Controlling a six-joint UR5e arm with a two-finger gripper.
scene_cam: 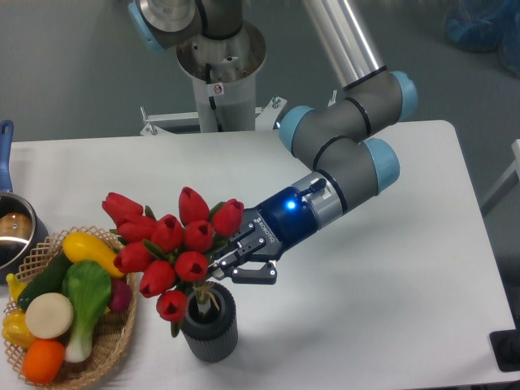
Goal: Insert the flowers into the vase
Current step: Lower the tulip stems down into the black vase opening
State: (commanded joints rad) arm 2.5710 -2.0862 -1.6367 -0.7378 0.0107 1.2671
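The flowers (172,242), a bunch of red tulips with green stems, lean to the left over the vase (210,322), a short dark grey ribbed cylinder near the table's front edge. Their stems reach down into the vase's mouth. My gripper (218,272) is shut on the stems just above the vase's rim, coming in from the right.
A wicker basket (114,345) of toy vegetables stands at the front left, close to the vase. A metal pot (12,231) with a blue handle sits at the left edge. The arm's base column (218,73) rises behind the table.
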